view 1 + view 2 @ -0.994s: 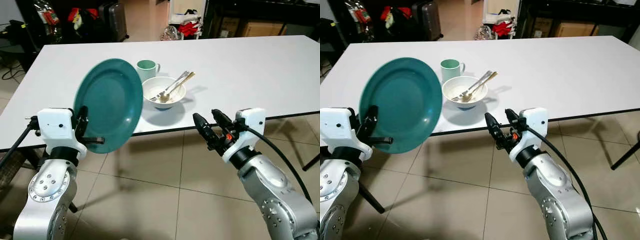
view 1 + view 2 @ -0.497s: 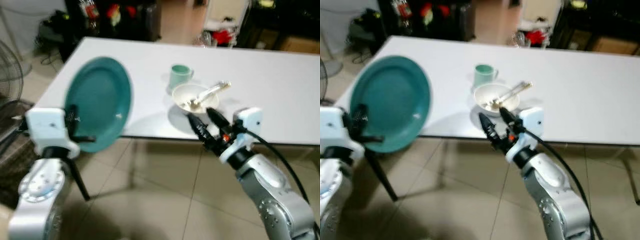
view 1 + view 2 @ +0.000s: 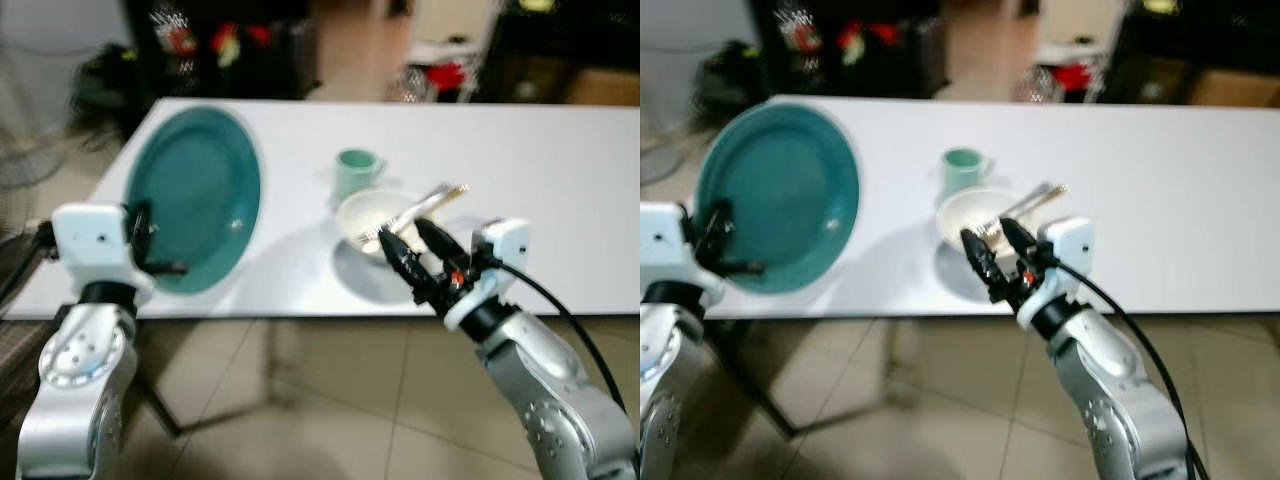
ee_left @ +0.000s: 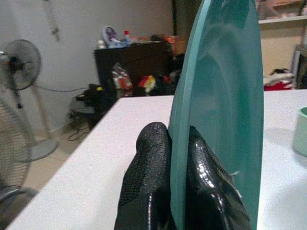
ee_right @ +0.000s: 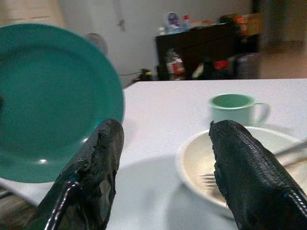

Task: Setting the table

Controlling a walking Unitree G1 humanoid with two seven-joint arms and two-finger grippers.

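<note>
The left gripper pinches the rim of the teal plate, held nearly on edge over the near-left corner of the white table. With so narrow a hold, the plate could twist out and drop. The right gripper, fingers spread, hovers near the white bowl holding cutlery and could knock it.
</note>
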